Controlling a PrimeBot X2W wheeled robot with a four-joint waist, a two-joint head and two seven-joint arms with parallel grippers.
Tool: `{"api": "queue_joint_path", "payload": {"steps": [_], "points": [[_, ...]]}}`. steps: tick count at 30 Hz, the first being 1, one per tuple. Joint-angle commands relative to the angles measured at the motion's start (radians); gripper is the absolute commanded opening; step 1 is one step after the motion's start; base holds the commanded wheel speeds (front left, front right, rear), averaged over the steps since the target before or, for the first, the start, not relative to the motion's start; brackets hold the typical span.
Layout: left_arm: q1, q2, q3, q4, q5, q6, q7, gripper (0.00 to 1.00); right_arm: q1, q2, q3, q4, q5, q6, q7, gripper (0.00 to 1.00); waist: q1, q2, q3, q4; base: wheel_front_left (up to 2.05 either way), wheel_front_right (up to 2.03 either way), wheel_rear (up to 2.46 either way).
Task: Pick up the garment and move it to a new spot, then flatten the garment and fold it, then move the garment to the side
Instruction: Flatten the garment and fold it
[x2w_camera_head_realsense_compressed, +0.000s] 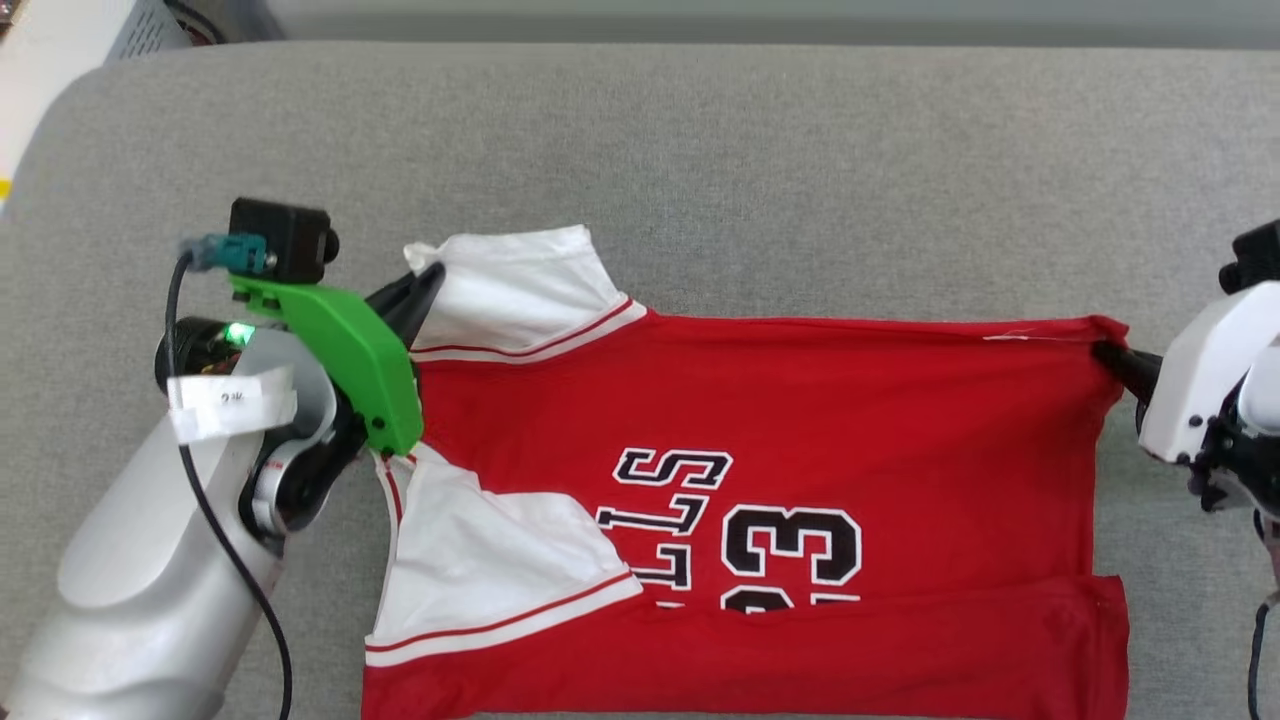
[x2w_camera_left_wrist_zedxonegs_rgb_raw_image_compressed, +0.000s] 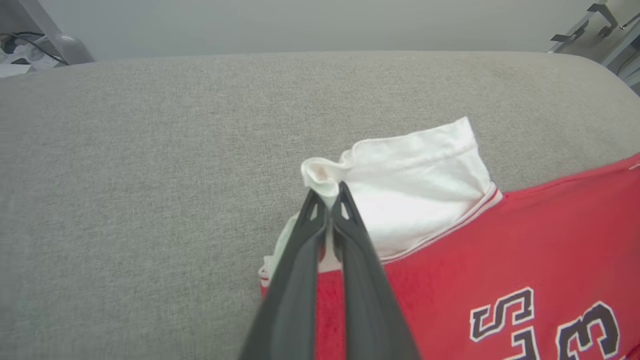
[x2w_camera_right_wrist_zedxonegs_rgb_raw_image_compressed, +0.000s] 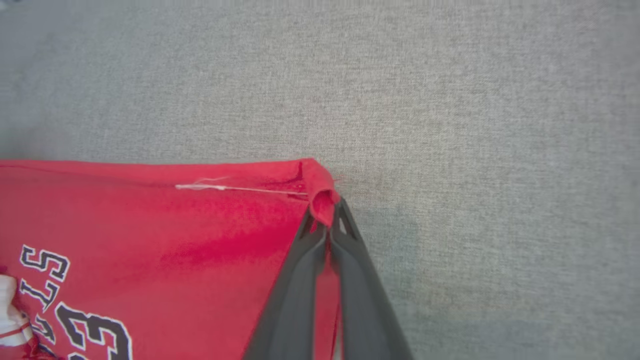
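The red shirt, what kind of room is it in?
Probably a lab or workroom: the garment lies on a grey fabric-covered pad, with cables and a vented metal box at the edges.

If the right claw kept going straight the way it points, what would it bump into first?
The right claw is pinching a corner of the red jersey. Just past that corner lies the grey cushion, which is probably what it would meet first, though depth is unclear.
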Motion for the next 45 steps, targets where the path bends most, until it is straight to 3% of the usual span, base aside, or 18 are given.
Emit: {"api": "queue_joint_path", "payload": {"steps": [1,9,15,21,22,23,24,25,26,27,28,29,38,45], "points": [[0.048,0.017,0.012,-0.014,-0.015,0.014,-0.012,0.00,0.043,0.009,-0.011,-0.022,-0.015,-0.001,-0.013,0.00,0.0000,0.0000,-0.072,0.006,0.00,0.00,0.00],[0.330,0.071,0.057,-0.149,-0.079,0.096,-0.054,0.00,0.283,0.076,-0.066,-0.153,-0.062,-0.001,-0.069,0.00,0.0000,0.0000,-0.147,0.010,0.00,0.00,0.00],[0.525,0.054,0.059,-0.201,-0.141,0.151,-0.064,0.00,0.432,0.143,-0.119,-0.194,-0.085,-0.001,-0.099,0.00,0.0000,0.0000,-0.165,0.016,0.00,0.00,0.00],[0.626,0.017,0.044,-0.156,-0.202,0.144,-0.063,0.00,0.543,0.204,-0.164,-0.205,-0.110,-0.001,-0.122,0.00,0.0000,0.0000,-0.173,0.020,0.00,0.00,0.00],[0.631,0.014,0.039,-0.138,-0.198,0.140,-0.068,0.00,0.556,0.215,-0.167,-0.203,-0.111,-0.001,-0.130,0.09,0.0000,0.0000,-0.173,0.019,0.00,0.00,0.00],[0.634,0.008,0.033,-0.124,-0.200,0.136,-0.068,0.00,0.565,0.225,-0.169,-0.201,-0.110,-0.001,-0.139,0.36,0.0000,0.0000,-0.173,0.019,0.00,0.00,0.00],[0.635,-0.001,0.029,-0.105,-0.202,0.128,-0.074,0.00,0.576,0.236,-0.173,-0.194,-0.110,-0.001,-0.146,0.47,0.0000,0.0000,-0.174,0.019,0.00,0.00,0.00],[0.632,-0.007,0.027,-0.091,-0.199,0.123,-0.084,0.00,0.582,0.243,-0.172,-0.190,-0.110,-0.001,-0.153,1.00,0.0000,0.0000,-0.174,0.018,0.00,0.00,0.00],[0.626,-0.016,0.026,-0.075,-0.197,0.116,-0.095,0.00,0.585,0.249,-0.173,-0.187,-0.108,-0.001,-0.171,1.00,0.0000,0.0000,-0.174,0.018,0.00,0.00,0.00],[0.620,-0.022,0.023,-0.063,-0.194,0.112,-0.101,0.29,0.587,0.254,-0.174,-0.184,-0.106,-0.001,-0.186,1.00,0.0000,0.0000,-0.175,0.018,0.00,0.00,0.00],[0.608,-0.028,0.021,-0.048,-0.184,0.108,-0.114,0.73,0.590,0.260,-0.174,-0.183,-0.104,-0.001,-0.203,1.00,0.0000,0.0000,-0.176,0.018,0.00,0.00,0.00],[0.594,-0.037,0.022,-0.035,-0.177,0.105,-0.131,1.00,0.591,0.266,-0.175,-0.186,-0.103,-0.001,-0.224,1.00,0.0000,0.0000,-0.178,0.019,0.00,0.00,0.00],[0.508,-0.053,0.038,0.005,-0.084,0.078,-0.301,1.00,0.625,0.288,-0.219,-0.301,-0.108,-0.001,-0.305,1.00,0.0000,0.0000,-0.214,0.015,0.00,0.00,0.00],[0.465,-0.047,0.053,-0.026,0.037,0.099,-0.482,1.00,0.630,0.285,-0.285,-0.388,-0.155,-0.001,-0.208,1.00,0.0000,0.0000,-0.242,-0.002,0.00,0.00,0.00]]}}
